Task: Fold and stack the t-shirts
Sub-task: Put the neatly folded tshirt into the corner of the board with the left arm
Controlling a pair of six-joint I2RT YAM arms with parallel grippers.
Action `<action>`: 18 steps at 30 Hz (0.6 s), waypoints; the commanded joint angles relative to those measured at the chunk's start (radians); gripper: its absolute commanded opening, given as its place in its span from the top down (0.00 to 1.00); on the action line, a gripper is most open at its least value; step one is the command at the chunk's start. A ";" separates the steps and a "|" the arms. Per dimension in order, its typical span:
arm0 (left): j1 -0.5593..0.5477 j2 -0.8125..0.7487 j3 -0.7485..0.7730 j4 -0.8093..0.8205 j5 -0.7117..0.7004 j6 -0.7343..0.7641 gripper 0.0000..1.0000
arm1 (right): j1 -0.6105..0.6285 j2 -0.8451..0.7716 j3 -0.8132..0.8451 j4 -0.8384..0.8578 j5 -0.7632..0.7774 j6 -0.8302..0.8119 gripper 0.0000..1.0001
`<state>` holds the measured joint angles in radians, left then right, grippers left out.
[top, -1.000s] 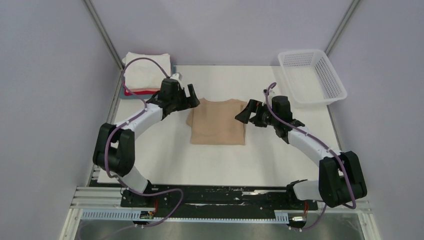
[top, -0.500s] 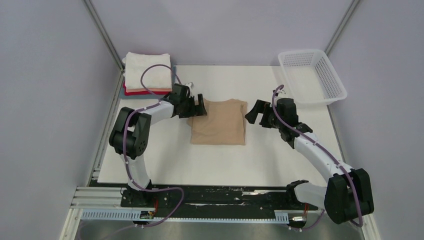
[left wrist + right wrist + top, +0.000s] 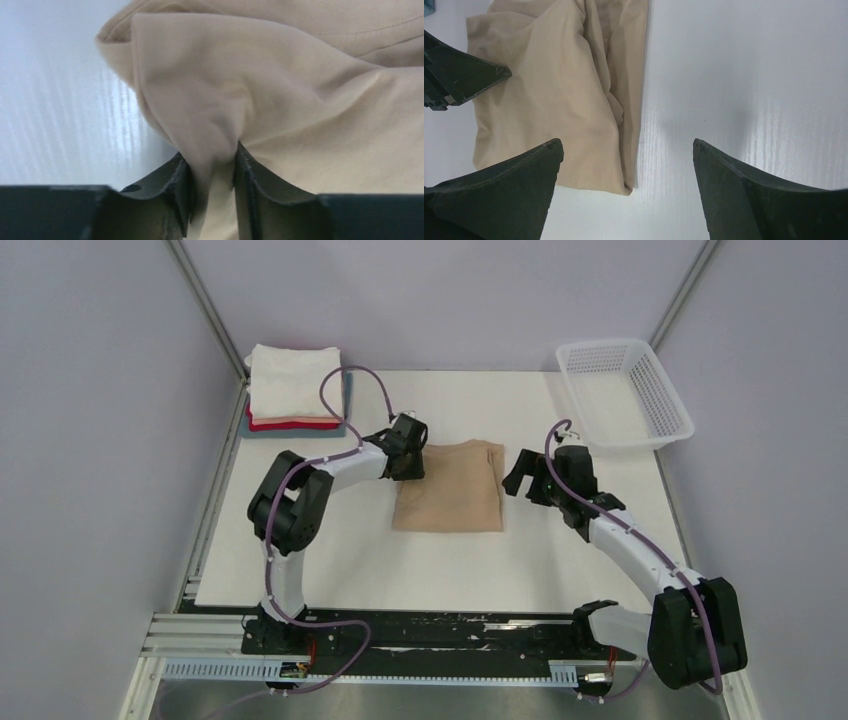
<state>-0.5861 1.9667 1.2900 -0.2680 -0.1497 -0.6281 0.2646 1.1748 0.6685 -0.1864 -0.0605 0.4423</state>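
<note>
Tan t-shirt (image 3: 448, 490) lay folded into a rough rectangle at mid-worktop (image 3: 400, 570), its right edge wrinkled and doubled over.

Left fingers (image 3: 408, 462) sat at the shirt's far-left corner. The left wrist view showed them pressed in on a fold of tan cloth, with the fabric bunched and gathered between the two fingers (image 3: 182, 187).

Right fingers (image 3: 514, 478) were spread wide and held nothing. They hovered over bare worktop just beside the shirt's right edge, clear of the cloth.

Stack of folded t-shirts (image 3: 295, 390) sat at the far-left corner: cream-white on top, pink and red beneath, grey-blue at the bottom.

White mesh basket (image 3: 660, 390) sat at the far-right corner.
</note>
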 commanded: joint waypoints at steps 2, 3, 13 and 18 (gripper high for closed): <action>-0.035 0.118 0.064 -0.164 -0.050 -0.077 0.84 | -0.013 -0.059 -0.011 0.007 0.047 -0.015 0.00; -0.036 0.121 0.069 -0.161 -0.052 -0.062 0.96 | -0.014 -0.069 -0.014 0.007 0.057 -0.016 0.00; 0.030 0.070 0.198 -0.080 -0.304 0.316 1.00 | -0.019 -0.130 -0.038 0.010 0.176 -0.029 0.00; 0.097 0.029 0.209 0.095 -0.296 0.621 1.00 | -0.020 -0.115 -0.038 0.024 0.195 -0.034 0.00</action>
<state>-0.5488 2.0537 1.4597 -0.3347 -0.3683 -0.3130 0.2478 1.0641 0.6342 -0.1894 0.0914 0.4305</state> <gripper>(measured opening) 0.045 0.998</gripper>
